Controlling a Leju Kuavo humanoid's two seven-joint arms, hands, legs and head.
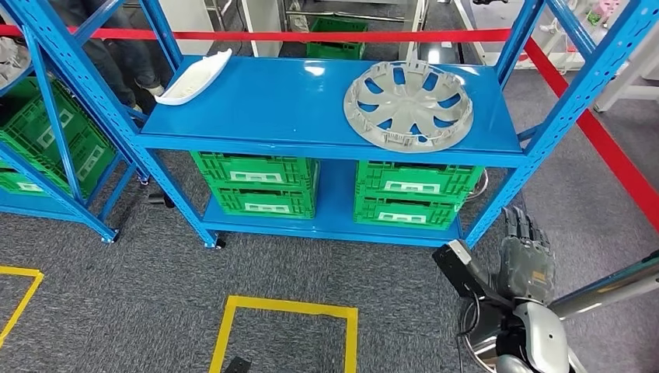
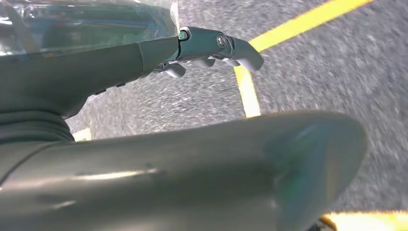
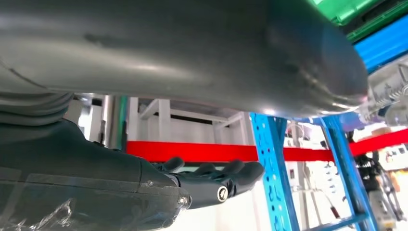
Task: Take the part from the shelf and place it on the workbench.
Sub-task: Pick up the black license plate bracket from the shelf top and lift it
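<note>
The grey wheel cover point(image 1: 408, 105) lay at the shelf's point(image 1: 295, 109) right end above closed-looking green crates point(image 1: 258, 183), contents unseen, while both hands, right point(image 1: 525, 260) and left point(image 2: 211, 48), were empty, fingers apart.

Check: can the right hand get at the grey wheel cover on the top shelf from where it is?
Probably yes. The right hand is held level beside the rack, holding nothing. The wheel cover lies flat near the shelf front edge, nothing on or before it.

silver arm point(image 1: 614, 289) – grey hand point(image 1: 525, 260), dark fingers point(image 3: 211, 185), blk cable
</note>
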